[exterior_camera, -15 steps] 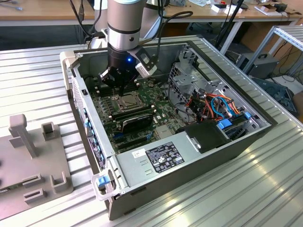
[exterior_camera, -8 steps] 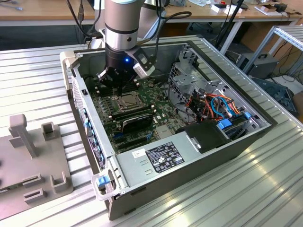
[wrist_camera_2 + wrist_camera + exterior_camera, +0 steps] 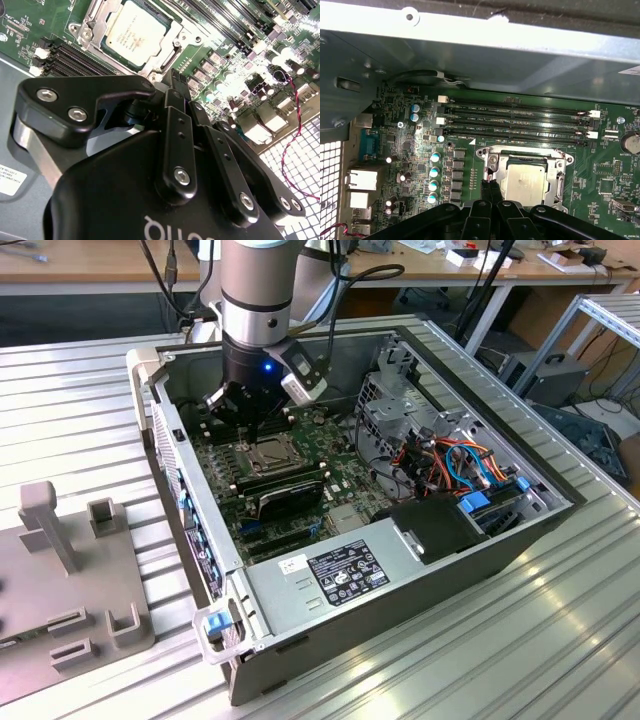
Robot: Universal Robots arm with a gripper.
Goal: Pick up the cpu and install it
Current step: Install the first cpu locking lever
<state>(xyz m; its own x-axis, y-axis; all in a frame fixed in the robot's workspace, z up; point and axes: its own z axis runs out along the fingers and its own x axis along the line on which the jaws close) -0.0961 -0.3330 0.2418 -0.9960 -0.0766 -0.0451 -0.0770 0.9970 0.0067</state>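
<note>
Gripper [image 3: 490, 187] jaws pinched together, holding nothing, hovering just beside the cpu [image 3: 524, 179] seated in its socket frame [image 3: 492, 161].

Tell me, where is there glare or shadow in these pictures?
In the exterior view, light streaks across the ribbed metal table. In the first wrist view, the case wall glares white. In the second wrist view, the cpu gleams while the gripper is dark.
</note>
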